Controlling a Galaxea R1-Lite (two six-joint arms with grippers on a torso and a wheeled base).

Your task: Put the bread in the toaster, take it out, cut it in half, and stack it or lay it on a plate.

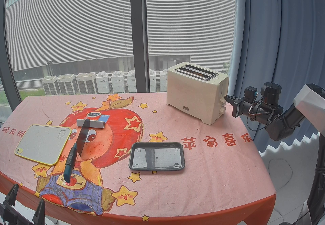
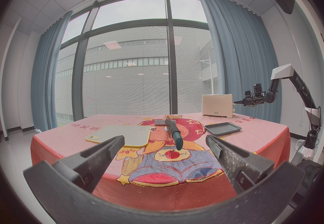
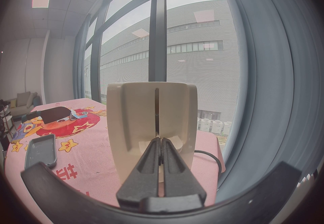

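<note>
**A:** Nearest to us, what have we got?

**B:** The left gripper [image 2: 165, 139] hangs off the near-left corner of the counter [image 1: 210, 175], jaws spread wide, nothing in them. Past the near edge lies the knife [image 1: 75, 149], its blade propped on a small stand [image 1: 90, 123]. The cutting board [image 1: 42, 143] sits beside it toward the left edge, and the black plate [image 1: 130, 158] is mid-counter, bare.

**A:** And the bread?

**B:** Far side. The toaster [image 1: 196, 95] stands by the far-right corner, and something brown shows down in its slots. I take that for the bread [image 1: 197, 73], though I can't be sure. The right gripper [image 3: 159, 142] is level with the toaster's end face, off the right edge, jaws pressed together on nothing. Its tip is close against the lever slot [image 3: 157, 106] — whether it touches, I can't tell.

**A:** How will the slice handle?

**B:** My guess is light, dry and stiff once toasted, but crumbly — a hard pinch would crack it, and it may be hot. I'd take it by the top crust, across its thin faces, gently, and lift straight up so it doesn't snag
</note>
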